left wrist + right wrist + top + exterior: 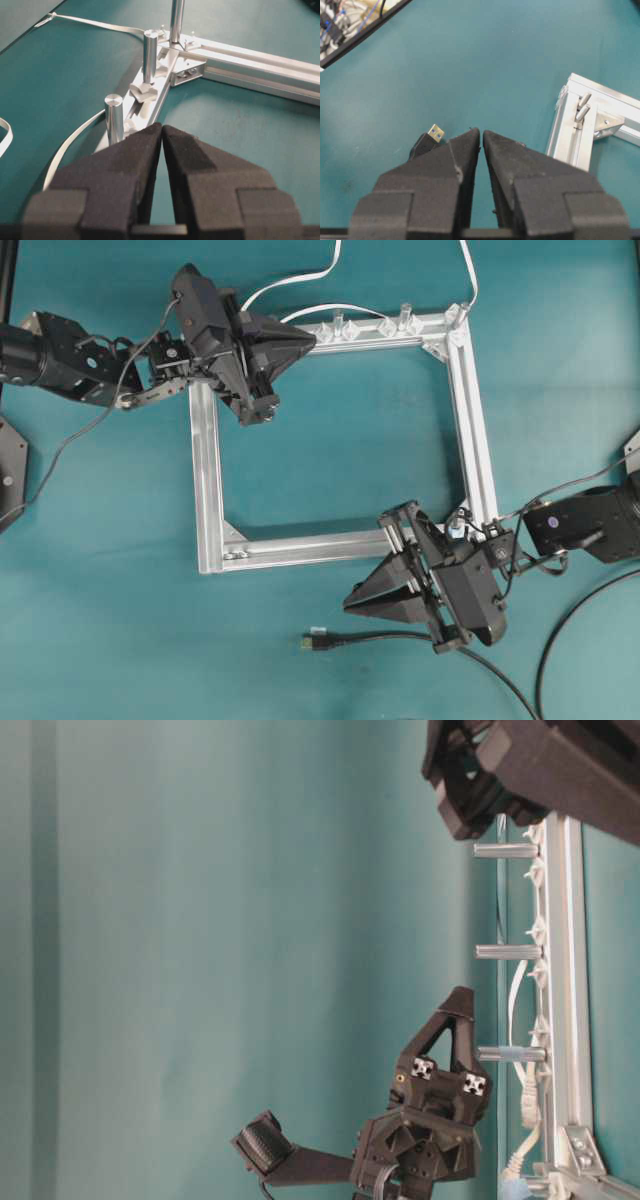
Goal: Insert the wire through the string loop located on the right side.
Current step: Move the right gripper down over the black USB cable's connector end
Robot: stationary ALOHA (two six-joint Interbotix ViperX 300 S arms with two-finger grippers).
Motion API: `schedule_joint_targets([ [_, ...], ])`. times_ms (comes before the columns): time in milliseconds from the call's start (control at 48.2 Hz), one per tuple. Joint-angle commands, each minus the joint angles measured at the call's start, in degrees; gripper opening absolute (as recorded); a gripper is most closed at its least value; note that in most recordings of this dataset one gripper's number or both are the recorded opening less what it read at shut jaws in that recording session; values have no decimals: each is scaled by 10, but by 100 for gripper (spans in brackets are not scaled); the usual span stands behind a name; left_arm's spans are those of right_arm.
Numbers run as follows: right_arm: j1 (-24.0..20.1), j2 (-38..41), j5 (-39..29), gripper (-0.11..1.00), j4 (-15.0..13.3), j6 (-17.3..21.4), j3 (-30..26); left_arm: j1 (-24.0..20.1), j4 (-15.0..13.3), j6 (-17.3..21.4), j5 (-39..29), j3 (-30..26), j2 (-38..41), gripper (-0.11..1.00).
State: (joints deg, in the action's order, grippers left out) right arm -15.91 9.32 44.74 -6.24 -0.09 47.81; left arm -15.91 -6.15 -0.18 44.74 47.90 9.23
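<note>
The wire (pixel 420 638) is a thin black cable lying on the teal table in front of the frame. Its black plug (pixel 310 642) with a metallic tip (pixel 436 132) points left. My right gripper (pixel 352 602) hovers just above and behind the plug, jaws shut with nothing between them, and the plug shows left of its fingertips (pixel 470 137). My left gripper (pixel 308 337) is shut and empty over the frame's top-left corner. A small silvery fitting (pixel 458 526) stands on the right rail by my right wrist. The string loop itself is too thin to make out.
The square aluminium frame (pixel 205 480) lies mid-table. Four upright metal posts (pixel 114 117) and clear clips line its top rail. White flat cables (pixel 290 282) trail off behind it. A second black lead (pixel 570 625) curves at the bottom right.
</note>
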Motion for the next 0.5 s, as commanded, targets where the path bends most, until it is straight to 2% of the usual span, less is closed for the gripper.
schedule_joint_targets([
  [0, -4, -7, 4, 24, 1, 10, -11, 5, 21, -3, -32, -9, -27, 15],
  [41, -6, -7, -1, 22, 2, 11, -15, 6, 21, -4, -54, -9, -33, 13],
  [104, -9, -7, -10, 9, 2, 15, -18, 8, 21, -5, -85, -8, -42, 1],
  [166, -11, -7, -23, 2, 2, 18, -21, 10, 21, -5, -105, -6, -52, 0],
  [270, -15, -8, -42, 1, 2, 20, -25, 11, 21, -6, -128, -4, -63, 0],
  [415, -15, -7, -47, 1, 4, 47, -22, 13, 21, -16, -138, -4, -76, 1],
  [477, -15, -7, -47, 2, 4, 57, -23, 13, 21, -20, -141, -4, -77, 10],
])
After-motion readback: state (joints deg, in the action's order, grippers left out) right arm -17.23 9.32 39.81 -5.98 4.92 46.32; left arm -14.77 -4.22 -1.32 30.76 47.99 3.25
